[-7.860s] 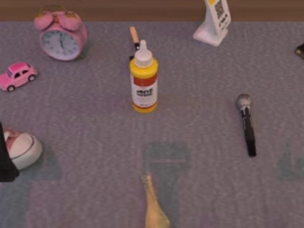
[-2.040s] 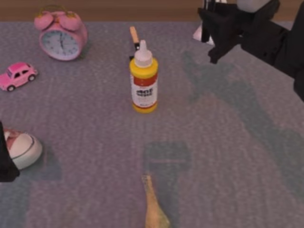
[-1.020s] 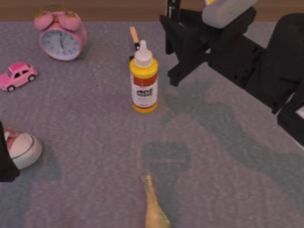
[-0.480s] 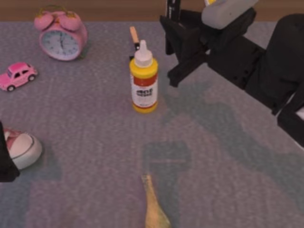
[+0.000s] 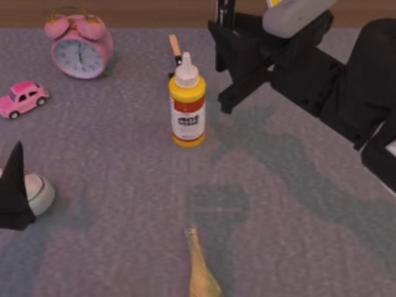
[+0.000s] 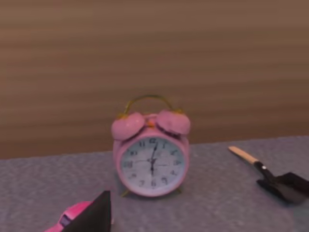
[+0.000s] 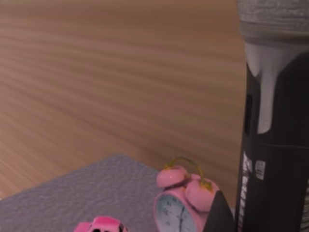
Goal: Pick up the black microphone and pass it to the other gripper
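The yellow bottle [image 5: 187, 105] stands upright near the middle of the grey tabletop [image 5: 124, 185], and the rest can be placed from it. Far to its left and nearer the front edge, the left hand [image 5: 13, 192] shows as a dark pointed wedge over a white-and-pink shoe [image 5: 37, 193]; whether its fingers are apart or together cannot be told. Left of the bottle, well apart from it, a pink toy car [image 5: 23, 98] sits near the left edge. Up and to the left of the bottle is a pink alarm clock [image 5: 79, 43]. Just behind the bottle's cap lies a small tool with an orange handle [image 5: 175, 47]. In front of the bottle, at the bottom edge, a pale yellowish object [image 5: 202, 272] pokes into view.

Right of the bottle, raised above the tabletop, the right hand [image 5: 232, 55] is clenched on the black microphone [image 7: 273, 145], which stands upright in its grip with the silver-grey mesh head upward, as the right wrist view shows.
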